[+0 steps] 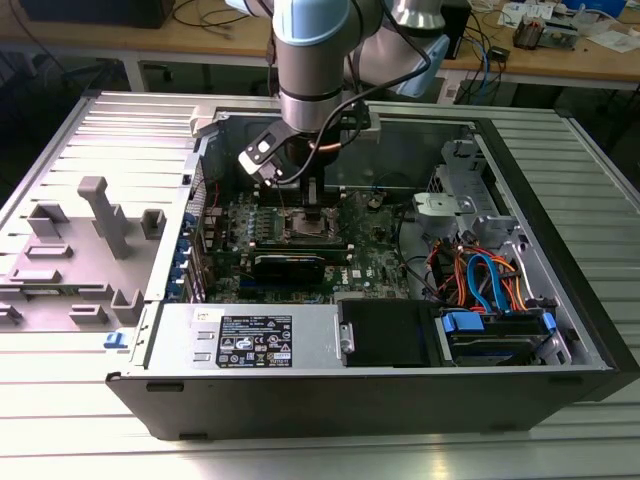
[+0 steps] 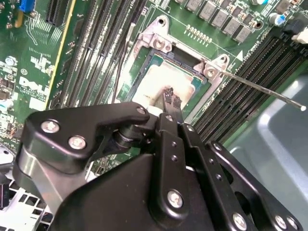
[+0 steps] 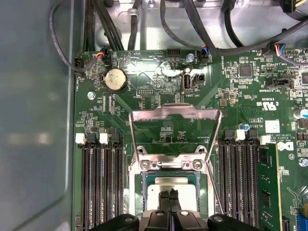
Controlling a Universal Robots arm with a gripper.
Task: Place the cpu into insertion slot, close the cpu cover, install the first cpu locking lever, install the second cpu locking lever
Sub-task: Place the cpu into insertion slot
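- The gripper (image 3: 169, 198) is closed, its fingertips together on the cpu (image 3: 154, 195).
- The cpu lies flat within the insertion slot (image 3: 136, 190) rim.
- The cpu cover (image 3: 175, 114) stands raised at the slot's far edge.
- A thin lever rod (image 2: 260, 90) juts over the memory slots (image 2: 260, 62).
- In the exterior view, the computer case (image 1: 350, 400) walls stand well apart from the gripper.

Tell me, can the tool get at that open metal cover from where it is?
Probably yes: the cpu cover stands flipped open just past the tool, which hangs over the cpu, and nothing lies between them.
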